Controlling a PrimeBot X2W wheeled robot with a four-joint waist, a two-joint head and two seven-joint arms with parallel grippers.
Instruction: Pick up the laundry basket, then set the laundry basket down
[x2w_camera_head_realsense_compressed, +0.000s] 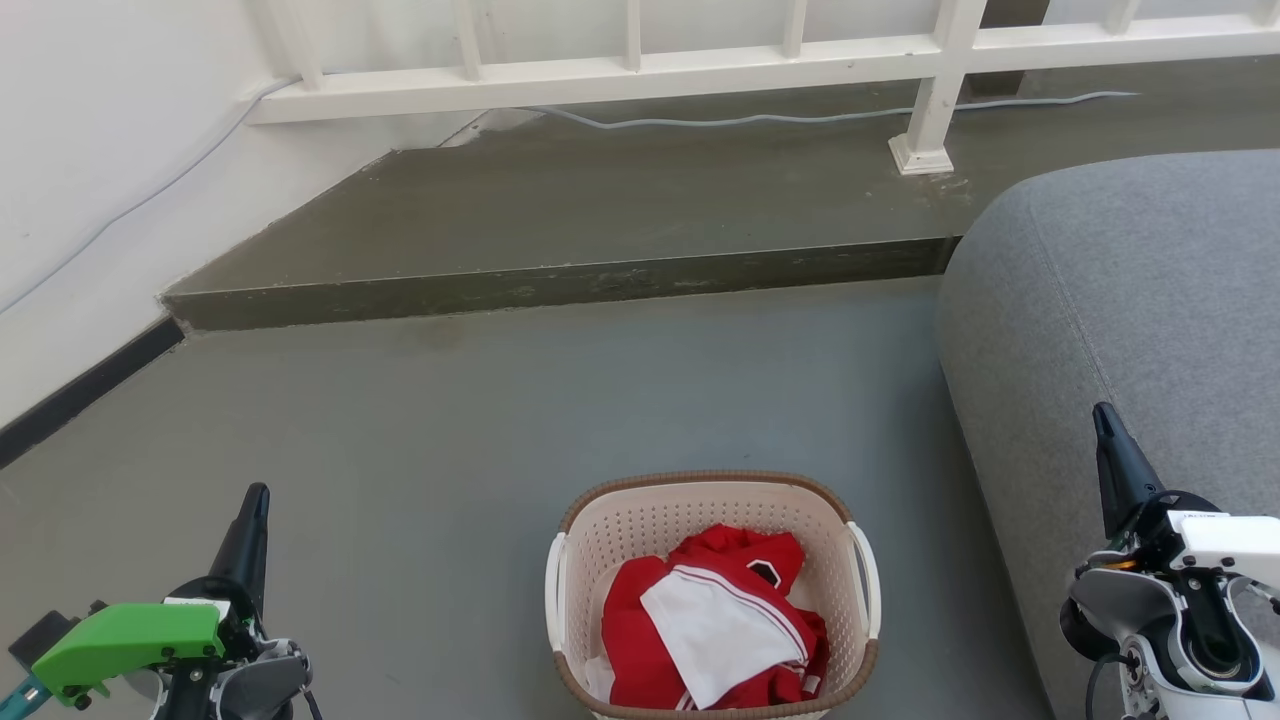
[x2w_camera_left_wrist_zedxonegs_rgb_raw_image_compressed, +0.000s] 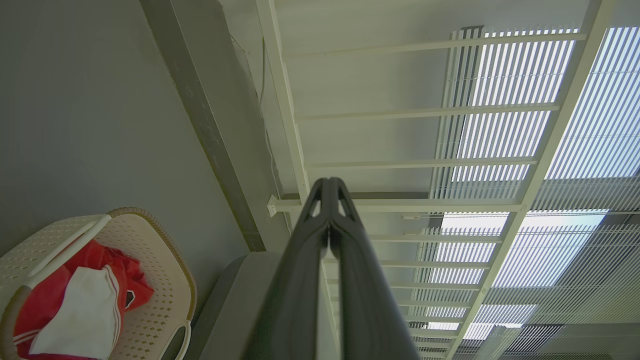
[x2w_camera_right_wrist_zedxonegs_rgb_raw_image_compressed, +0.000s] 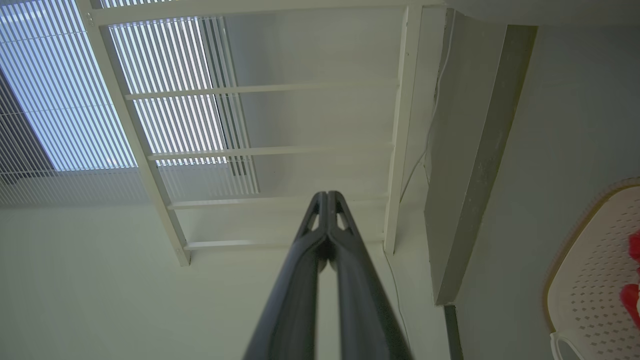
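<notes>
While the laundry basket (x2w_camera_head_realsense_compressed: 640, 525) stands on the grey floor (x2w_camera_head_realsense_compressed: 450, 420) at the lower middle of the head view, both arms hang to either side, well apart from it. The left pincer (x2w_camera_head_realsense_compressed: 257, 493) and the right pincer (x2w_camera_head_realsense_compressed: 1103, 412) each have their dark fingers pressed together, gripping nothing. Red and white clothes (x2w_camera_head_realsense_compressed: 720, 620) lie inside the basket. A grey sofa (x2w_camera_head_realsense_compressed: 1130, 320) stands near its right side.
</notes>
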